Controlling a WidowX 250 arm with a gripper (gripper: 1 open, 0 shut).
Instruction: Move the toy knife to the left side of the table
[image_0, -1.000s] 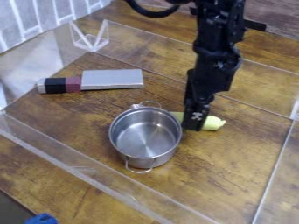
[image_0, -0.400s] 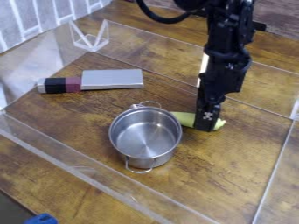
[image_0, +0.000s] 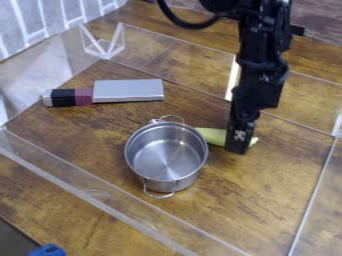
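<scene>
The toy knife (image_0: 107, 93) lies flat on the left half of the table (image_0: 80, 190), grey blade pointing right, black handle with its maroon band pointing left. My gripper (image_0: 239, 133) hangs at the end of the black arm on the right side, well away from the knife and just right of the pot. Its fingers point down over a yellow-green corn-like piece (image_0: 227, 139) lying on the wood. The jaws stand open and hold nothing.
A small metal pot (image_0: 167, 156) stands mid-table between knife and gripper. Clear acrylic panels (image_0: 54, 160) edge the tabletop, and a clear folded stand (image_0: 100, 40) sits at the back left. A blue thing (image_0: 47, 250) shows at the bottom edge.
The arm has shifted a little to the right, over the corn-like piece, and has barely moved in the last half second. Knife and pot have not moved.
</scene>
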